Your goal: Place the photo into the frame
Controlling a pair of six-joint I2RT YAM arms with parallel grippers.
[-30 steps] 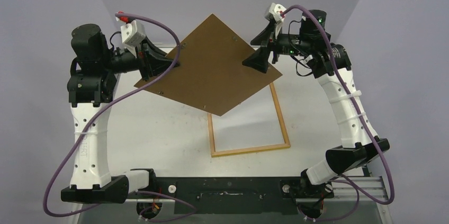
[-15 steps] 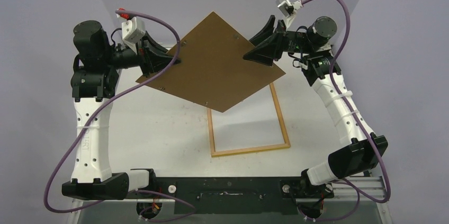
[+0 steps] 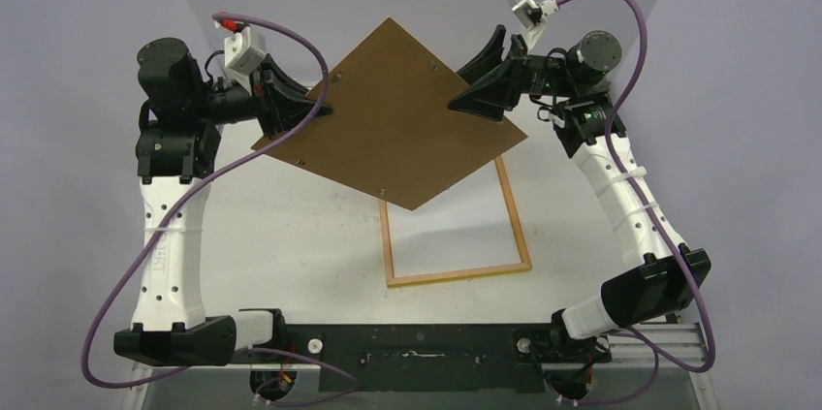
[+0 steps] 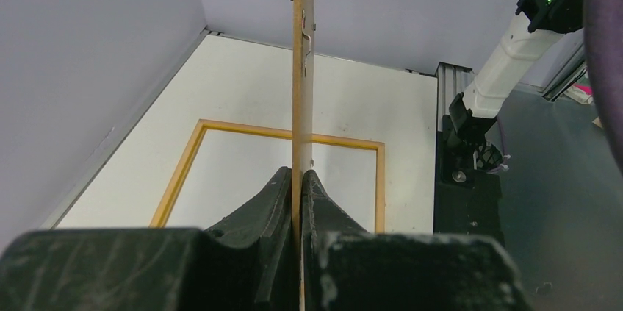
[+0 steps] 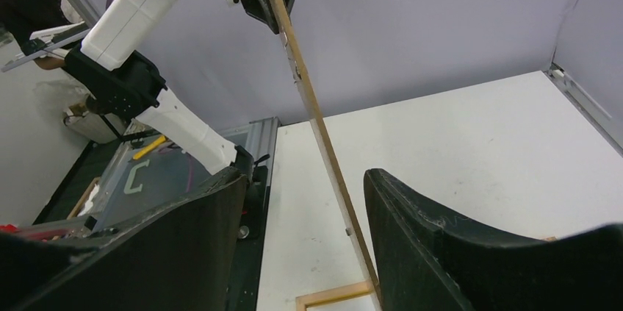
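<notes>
My left jaws pinch one corner of the brown board (image 3: 388,114), raised over the frame (image 3: 456,272) on the surface (image 3: 291,236); my right jaws are spread around the opposite corner.

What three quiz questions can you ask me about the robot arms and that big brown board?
1. True or false: the frame lies flat on the table.
2. Fill in: the jaws of the right gripper stand ____ around the brown board.
3. Which one clamps the board? A: left gripper. B: right gripper. C: neither.

Key: 1 true; 2 open; 3 A.
</notes>
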